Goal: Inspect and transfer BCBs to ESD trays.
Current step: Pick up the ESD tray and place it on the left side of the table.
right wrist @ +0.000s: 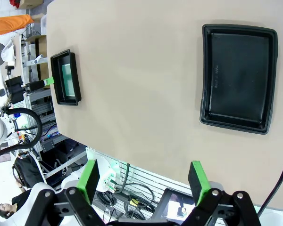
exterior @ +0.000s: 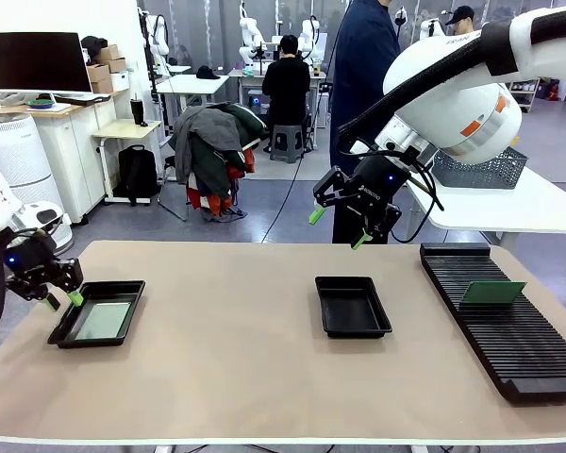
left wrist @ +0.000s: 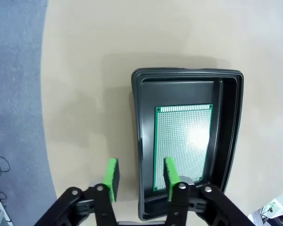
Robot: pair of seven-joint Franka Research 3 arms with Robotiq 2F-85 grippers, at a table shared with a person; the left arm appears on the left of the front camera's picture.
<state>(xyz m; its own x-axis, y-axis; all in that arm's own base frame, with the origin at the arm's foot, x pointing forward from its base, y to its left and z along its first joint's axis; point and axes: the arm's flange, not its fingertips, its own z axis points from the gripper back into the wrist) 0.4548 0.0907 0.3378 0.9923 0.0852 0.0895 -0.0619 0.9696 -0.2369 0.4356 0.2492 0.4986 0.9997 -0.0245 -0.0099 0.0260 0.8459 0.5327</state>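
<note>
Left fingers (left wrist: 112,178): spread apart, with nothing pinched between them; one finger is seen over the near end of the left ESD tray (left wrist: 233,117), the other over the bare table (left wrist: 85,70) just beside it.
First BCB (left wrist: 183,141): laid flat on the floor of the left ESD tray, its long axis along the tray's long side and pointing away from the left fingers.
Right fingers (right wrist: 198,181): opened wide and empty, held high above the table near the middle ESD tray (right wrist: 238,77).
Middle ESD tray: no board is seen in it; it lies between the left ESD tray and the black rack (exterior: 495,326).
Second BCB (exterior: 491,292): stood on its long edge in a slot of the rack and leaning a little, at the robot's right side.
Deciding relation: the second BCB lies lower than the right fingers and further to the robot's right; its long axis is seen to run across the rack.
Nearer arm: the right one, clearly; the left fingers are well apart from it, at the other end of the table.
Judgement: the next pick is probably to be made by the right arm, with the fingers turned so that the thin board is taken by its two faces from above.
</note>
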